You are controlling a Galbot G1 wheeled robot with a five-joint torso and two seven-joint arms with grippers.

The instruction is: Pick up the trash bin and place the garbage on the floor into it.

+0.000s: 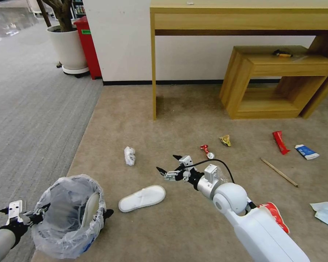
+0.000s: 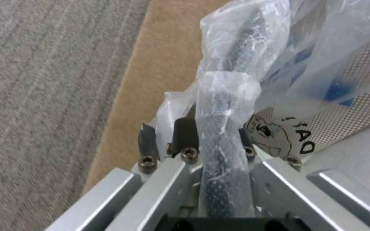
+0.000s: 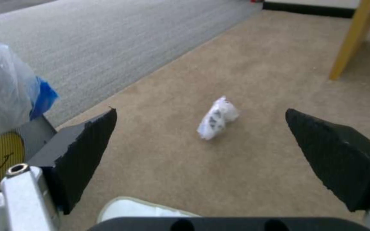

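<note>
Trash bin, one slipper already inside, hangs at the beige carpet's left edge, rim pinched in my left gripper; my right gripper, jaws spread wide and empty, hovers over the second slipper, crumpled paper just beyond: collection step, next calls for descent and closing.

1. A white wall with a black skirting strip stands behind the wooden desk.
2. A low wooden bench sits under the desk.
3. Beige-brown carpet lies before the desk; grey striped carpet lies left of it.
4. A white planter and a red cabinet stand left of the wall.
</note>
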